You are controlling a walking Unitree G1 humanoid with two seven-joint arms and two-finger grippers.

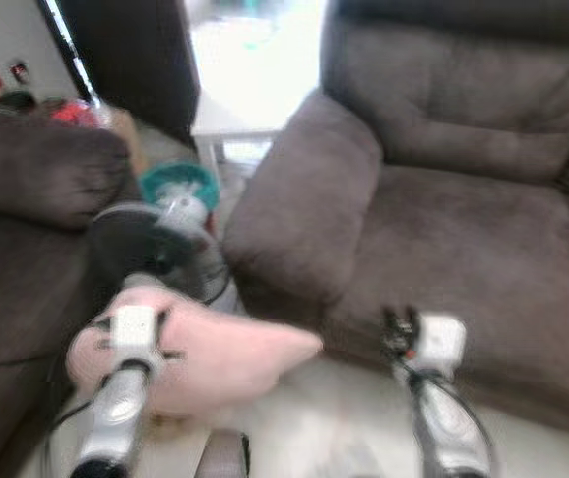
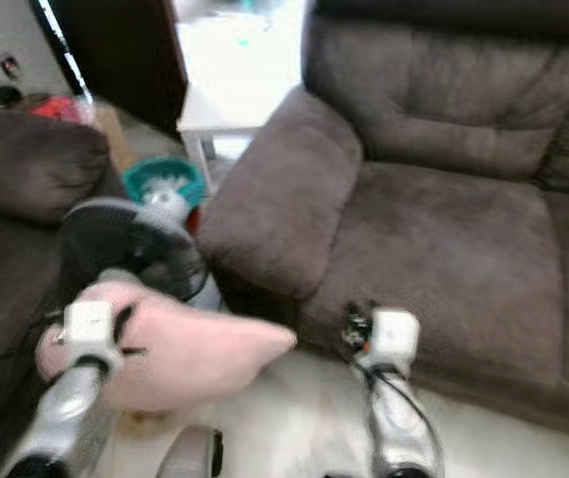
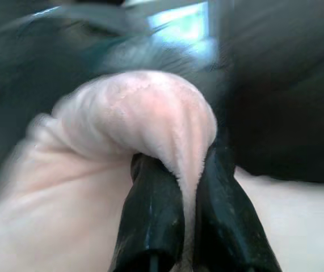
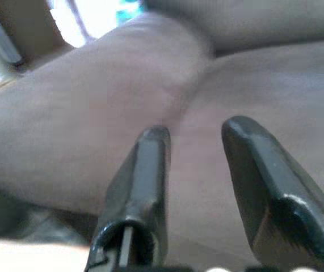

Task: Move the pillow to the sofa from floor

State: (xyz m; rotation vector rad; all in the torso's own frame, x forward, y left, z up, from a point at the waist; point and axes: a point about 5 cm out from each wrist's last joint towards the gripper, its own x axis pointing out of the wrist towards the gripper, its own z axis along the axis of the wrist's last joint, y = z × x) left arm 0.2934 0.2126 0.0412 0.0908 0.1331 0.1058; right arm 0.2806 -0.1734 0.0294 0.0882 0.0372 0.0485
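While the left end effector [image 3: 187, 187] pinches the pink pillow [image 1: 214, 358], the right end effector [image 4: 196, 141] gapes.

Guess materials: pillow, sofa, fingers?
Pillow: pink plush fabric, likely soft-filled; it folds where the left gripper pinches it. Sofa: brown, matte, suede-like upholstery, possibly microfibre. Fingers: smooth black, probably hard plastic, with a faint sheen.

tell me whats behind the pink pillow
Behind the pink pillow, pinched in the left pincer, stands a black fan with a teal bowl-like thing beyond. The pillow covers the fan's lower part, so its base cannot be seen.
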